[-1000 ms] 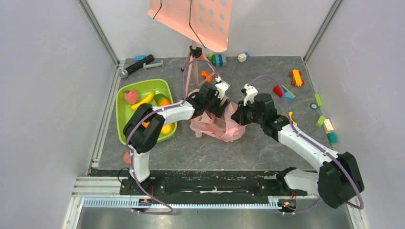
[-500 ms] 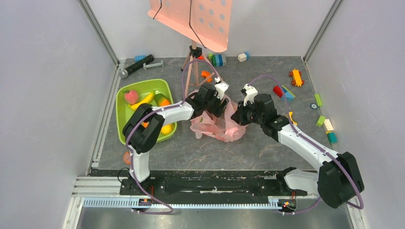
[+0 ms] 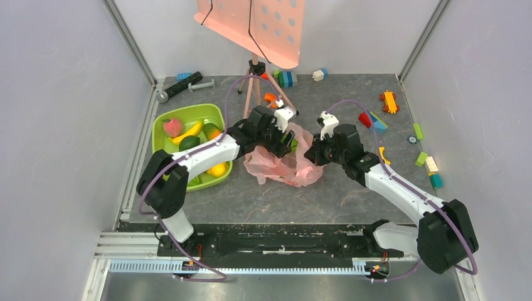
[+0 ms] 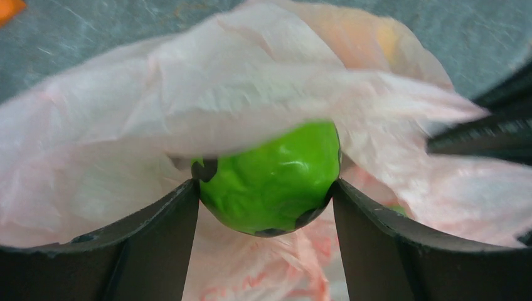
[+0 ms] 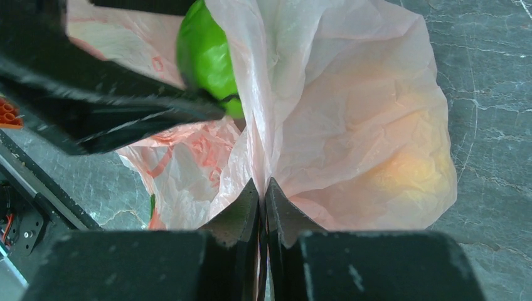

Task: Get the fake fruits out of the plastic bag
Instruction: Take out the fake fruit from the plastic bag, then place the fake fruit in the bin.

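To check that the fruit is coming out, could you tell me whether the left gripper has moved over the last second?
Yes. The left gripper, holding a green fruit, has shifted slightly left, toward the green tray.

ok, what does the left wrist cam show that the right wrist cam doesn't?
Left wrist only: bag film draped over the fruit's top. Right wrist only: the right claw shut on a fold of the plastic bag, fingertips nearly together. Both: the left claw's fingers against the green fruit at the bag's mouth, the pink bag and the grey table.
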Controlling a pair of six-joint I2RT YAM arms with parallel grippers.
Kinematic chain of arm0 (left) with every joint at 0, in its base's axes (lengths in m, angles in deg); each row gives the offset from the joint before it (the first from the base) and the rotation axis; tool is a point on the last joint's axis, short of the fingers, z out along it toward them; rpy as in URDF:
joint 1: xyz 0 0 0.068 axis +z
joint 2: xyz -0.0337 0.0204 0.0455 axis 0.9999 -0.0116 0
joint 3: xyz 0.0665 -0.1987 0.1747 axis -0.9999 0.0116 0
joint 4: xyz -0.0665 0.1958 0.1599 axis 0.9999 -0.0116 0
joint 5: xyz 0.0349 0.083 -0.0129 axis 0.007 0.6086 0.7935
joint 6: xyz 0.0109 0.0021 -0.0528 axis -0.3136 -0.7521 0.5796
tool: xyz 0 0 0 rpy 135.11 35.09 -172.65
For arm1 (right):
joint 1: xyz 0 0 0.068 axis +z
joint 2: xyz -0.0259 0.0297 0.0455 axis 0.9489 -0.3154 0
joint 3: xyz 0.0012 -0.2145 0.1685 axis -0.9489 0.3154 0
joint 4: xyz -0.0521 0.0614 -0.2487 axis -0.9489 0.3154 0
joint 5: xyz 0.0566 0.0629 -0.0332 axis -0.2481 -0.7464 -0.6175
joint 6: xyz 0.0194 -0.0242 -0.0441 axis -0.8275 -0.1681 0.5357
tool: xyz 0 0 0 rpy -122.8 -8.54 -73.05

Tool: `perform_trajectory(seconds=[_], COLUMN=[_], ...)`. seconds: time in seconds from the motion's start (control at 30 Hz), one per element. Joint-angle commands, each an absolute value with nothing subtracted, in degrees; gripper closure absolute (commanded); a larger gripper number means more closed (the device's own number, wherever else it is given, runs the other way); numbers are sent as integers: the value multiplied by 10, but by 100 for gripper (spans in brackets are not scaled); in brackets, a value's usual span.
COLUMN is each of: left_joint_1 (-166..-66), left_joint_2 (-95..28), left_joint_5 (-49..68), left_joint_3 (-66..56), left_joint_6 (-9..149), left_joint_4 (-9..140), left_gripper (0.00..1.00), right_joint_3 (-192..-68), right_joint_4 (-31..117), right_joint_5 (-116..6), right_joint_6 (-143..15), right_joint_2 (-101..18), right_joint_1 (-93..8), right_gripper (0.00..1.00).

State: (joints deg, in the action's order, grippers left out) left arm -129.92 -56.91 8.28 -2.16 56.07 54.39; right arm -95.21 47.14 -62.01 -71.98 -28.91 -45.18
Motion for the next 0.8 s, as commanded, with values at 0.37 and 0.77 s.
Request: perform_trajectory(seconds=[0.37,0.77], left_joint_1=[-1297,-1178], left_joint_2=[-352,-232], left_joint_5=[-30,-15], left_joint_3=[46,31], left_joint_6=[557,599], left_joint_4=[424,391], left_gripper=[27,27], right_joint_3=[-926,-878], right_joint_4=[465,512], right_joint_5=[-643,-672], right_joint_6=[-704,-727], right_joint_2=[-255,-150], right_joint_1=[-453,-433], right_gripper=[93,94])
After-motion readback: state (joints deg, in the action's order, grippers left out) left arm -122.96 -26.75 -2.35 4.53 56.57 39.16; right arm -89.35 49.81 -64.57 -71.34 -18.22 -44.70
